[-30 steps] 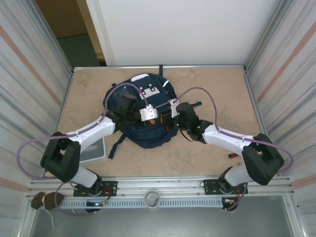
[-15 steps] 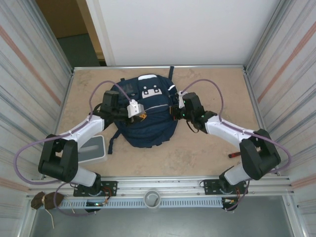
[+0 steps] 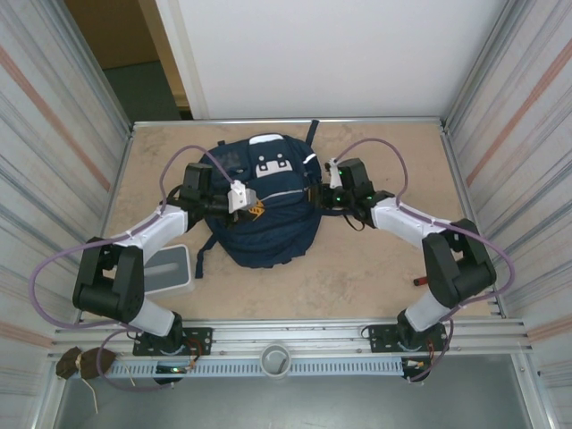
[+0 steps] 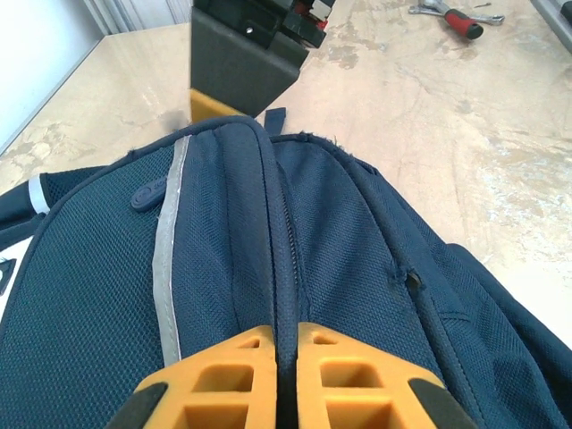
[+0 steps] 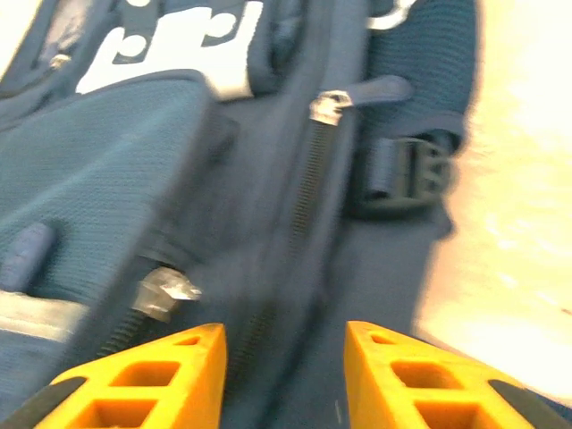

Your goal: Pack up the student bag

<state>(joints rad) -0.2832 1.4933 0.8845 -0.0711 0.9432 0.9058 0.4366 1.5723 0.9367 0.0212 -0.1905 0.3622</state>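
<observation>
Student bag point(image 3: 268, 214) centre-far, grippers newly at its sides.
From above, we see left gripper point(image 3: 241, 198) and right gripper point(image 3: 332, 183) drawn outward. Left wrist: fingers together, clamping the seam point(image 4: 284, 241). Right wrist: jaws have parted; we judge its pull finished.

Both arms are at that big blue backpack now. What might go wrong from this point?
1. The left tool is pinched shut on just a thin fold of the student bag. A pull could make the fabric slip out, or it could strain the seam.
2. The right tool stands open over the bag's side, close to a zipper and a strap buckle. It might close on the wrong part.
</observation>
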